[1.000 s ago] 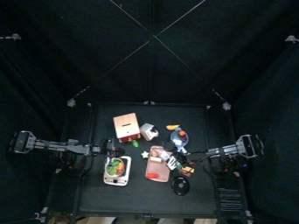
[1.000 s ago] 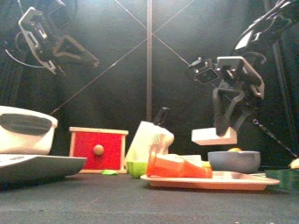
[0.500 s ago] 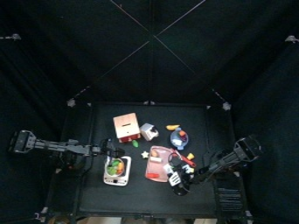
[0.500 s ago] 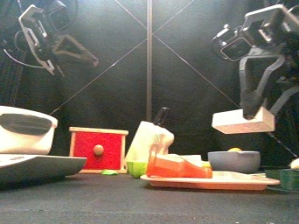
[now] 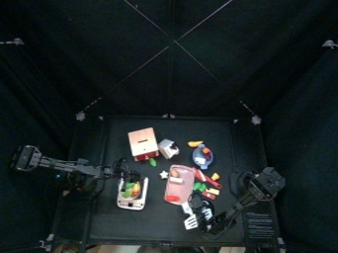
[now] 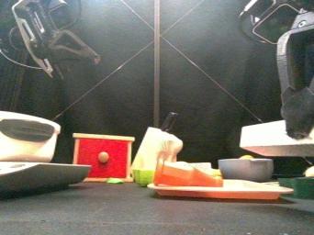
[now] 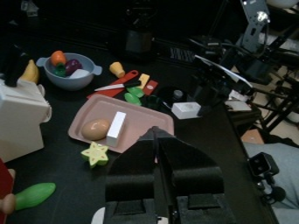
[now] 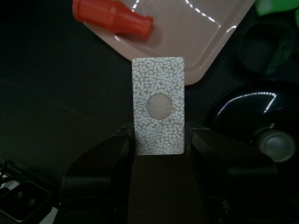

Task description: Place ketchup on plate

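At the table's front right corner: we see the right gripper [image 8: 158, 140] hanging beside the pink plate [image 8: 208, 42].
Right jaws: they stand fairly wide, clamped on the long sides of a white speckled block [image 8: 158, 103] that has a round hole in its face.
Block in the front view: it is held level above the table, to the right of the plate.
Ketchup: we take the red bottle-shaped piece [image 8: 110, 17] for it; it lies on its side on the pink plate, apart from both grippers.
Left gripper [image 7: 158, 147]: it is raised over the table's left side, above a white toy stove.
Left jaws: only a narrow gap shows between them, and we find nothing in it.
Behind the plate: a red box [image 6: 103, 156], a white knife block and a blue bowl [image 6: 245, 169] of fruit.
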